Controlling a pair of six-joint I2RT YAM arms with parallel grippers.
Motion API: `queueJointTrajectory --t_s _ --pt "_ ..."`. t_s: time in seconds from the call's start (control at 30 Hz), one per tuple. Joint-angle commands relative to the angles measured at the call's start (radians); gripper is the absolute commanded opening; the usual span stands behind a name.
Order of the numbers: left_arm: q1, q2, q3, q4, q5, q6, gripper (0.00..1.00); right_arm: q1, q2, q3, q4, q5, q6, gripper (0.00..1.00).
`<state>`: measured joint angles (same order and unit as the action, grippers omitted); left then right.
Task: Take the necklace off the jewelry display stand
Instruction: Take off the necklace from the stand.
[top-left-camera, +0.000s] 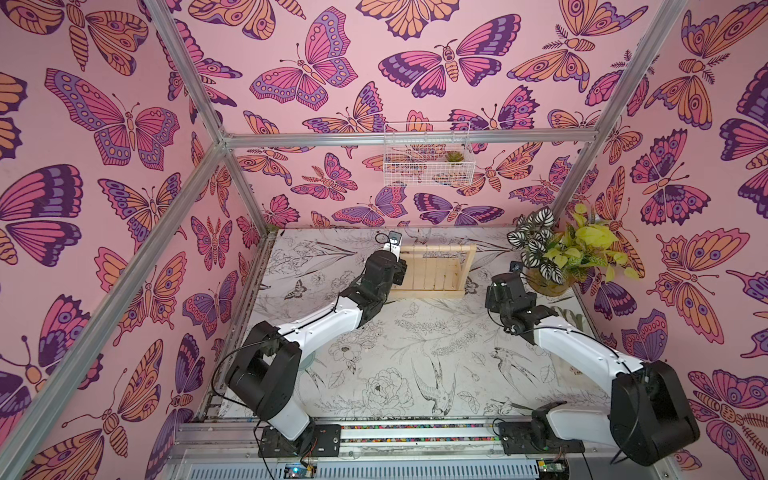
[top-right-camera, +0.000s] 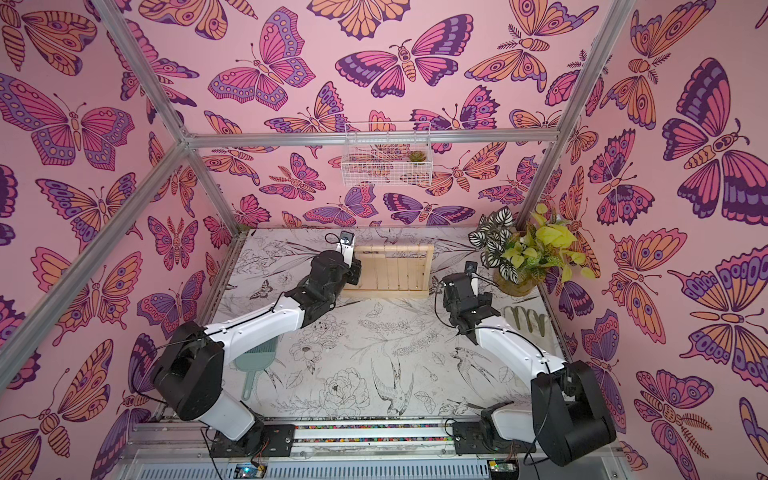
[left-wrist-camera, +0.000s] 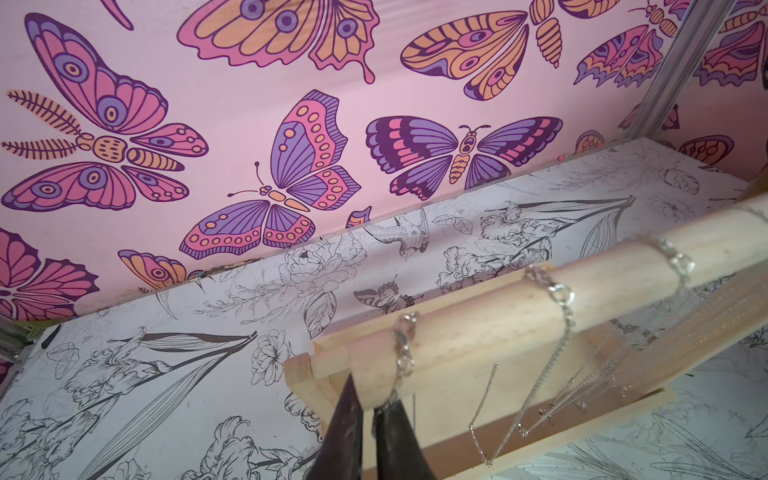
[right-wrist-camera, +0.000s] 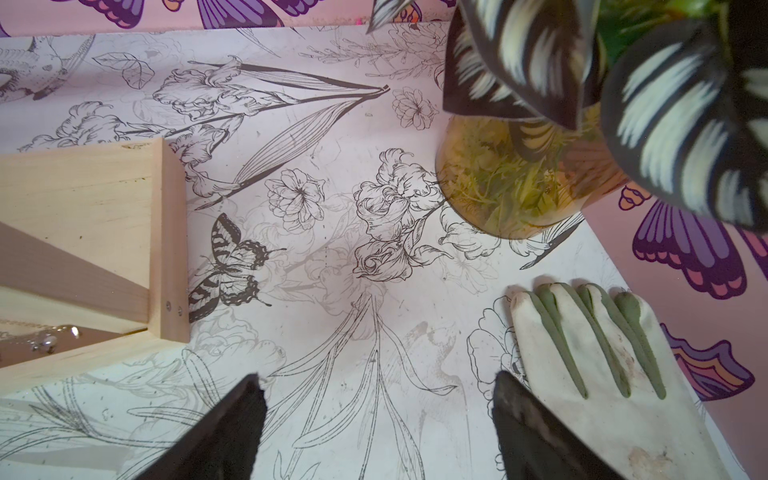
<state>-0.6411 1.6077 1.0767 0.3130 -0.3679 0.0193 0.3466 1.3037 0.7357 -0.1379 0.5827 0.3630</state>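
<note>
Chains (left-wrist-camera: 559, 292) of silver hang side by side over the top crossbar (left-wrist-camera: 498, 316) of the jewelry display stand (top-left-camera: 432, 270). The stand is upright on its base board (left-wrist-camera: 582, 419) at the far side of the table (top-left-camera: 415, 345), close to the back wall and between the two arms.

The necklace (left-wrist-camera: 404, 353) nearest the stand's left upright is draped over the crossbar with its clasp on top. The left pincer (left-wrist-camera: 369, 401) sits just under the left end of the crossbar. Its two dark fingers (left-wrist-camera: 345, 424) stand almost together, with only a thin slit between them. The necklace's chain runs down to the tip of one of them. Whether the chain is caught in that slit cannot be told from the wrist view. In both top views the left arm reaches to the stand's left end.

The right pincer (right-wrist-camera: 378, 380) hovers over bare table near the stand's right end, its fingers spread wide apart and holding nothing. A white-and-green glove (right-wrist-camera: 582, 353) lies flat on the table beside it, by the right wall. A potted plant (top-left-camera: 552, 249) with striped and yellow-green leaves stands in the far right corner. A white wire basket (top-left-camera: 428, 158) hangs on the back wall above the stand. A teal scoop (top-right-camera: 257, 361) lies on the table, partly under the left arm.
</note>
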Motion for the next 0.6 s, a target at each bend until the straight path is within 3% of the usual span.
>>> queueJointTrajectory --t_s 0.0,0.57 --pt "-0.002 -0.018 -0.005 0.017 -0.018 0.012 0.10 -0.005 0.000 -0.007 0.003 0.003 0.010 0.88" --pt "-0.001 -0.055 -0.032 0.017 -0.050 0.055 0.05 -0.006 0.001 -0.006 0.002 0.005 0.012 0.88"
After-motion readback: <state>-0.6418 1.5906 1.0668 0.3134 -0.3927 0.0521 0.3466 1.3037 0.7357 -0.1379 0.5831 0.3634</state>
